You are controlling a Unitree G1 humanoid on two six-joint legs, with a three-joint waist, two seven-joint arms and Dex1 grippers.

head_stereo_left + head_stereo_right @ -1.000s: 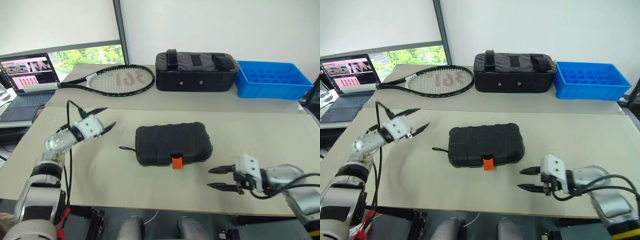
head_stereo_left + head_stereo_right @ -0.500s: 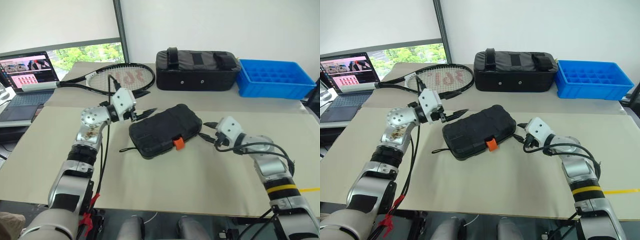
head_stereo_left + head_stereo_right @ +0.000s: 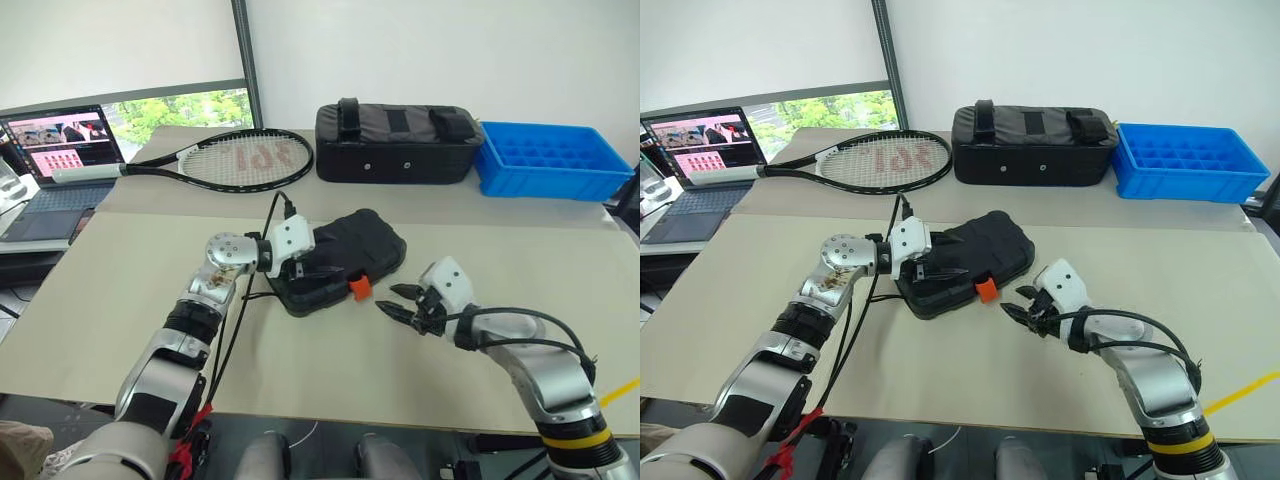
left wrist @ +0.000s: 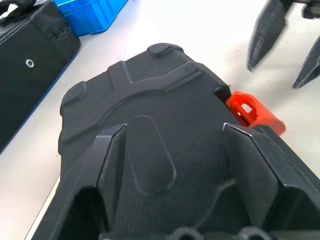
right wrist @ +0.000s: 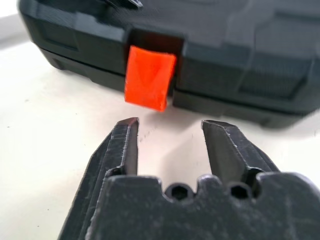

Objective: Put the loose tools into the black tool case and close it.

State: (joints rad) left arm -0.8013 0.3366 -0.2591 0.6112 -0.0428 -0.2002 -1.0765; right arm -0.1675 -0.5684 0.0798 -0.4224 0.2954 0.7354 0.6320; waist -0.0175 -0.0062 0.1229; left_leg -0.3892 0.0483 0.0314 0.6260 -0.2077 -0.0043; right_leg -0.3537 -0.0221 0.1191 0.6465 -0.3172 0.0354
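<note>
The black tool case (image 3: 350, 250) lies shut and askew in the middle of the table, its orange latch (image 3: 360, 288) facing the near edge. My left gripper (image 3: 325, 272) reaches over the case's left end, open, its fingers (image 4: 112, 165) spread just above the lid (image 4: 165, 115). My right gripper (image 3: 388, 300) is low over the table just in front of the latch (image 5: 150, 77), open and pointing at it with nothing between its fingers (image 5: 125, 145). The loose tools are out of view.
A tennis racket (image 3: 245, 160), a black fabric bag (image 3: 400, 140) and a blue plastic tray (image 3: 550, 160) line the far side of the table. A laptop (image 3: 55, 150) stands at the far left. Bare tabletop surrounds the case.
The case has been turned askew on the table. My left gripper swung right, over the lid. My right gripper came to the latch.
</note>
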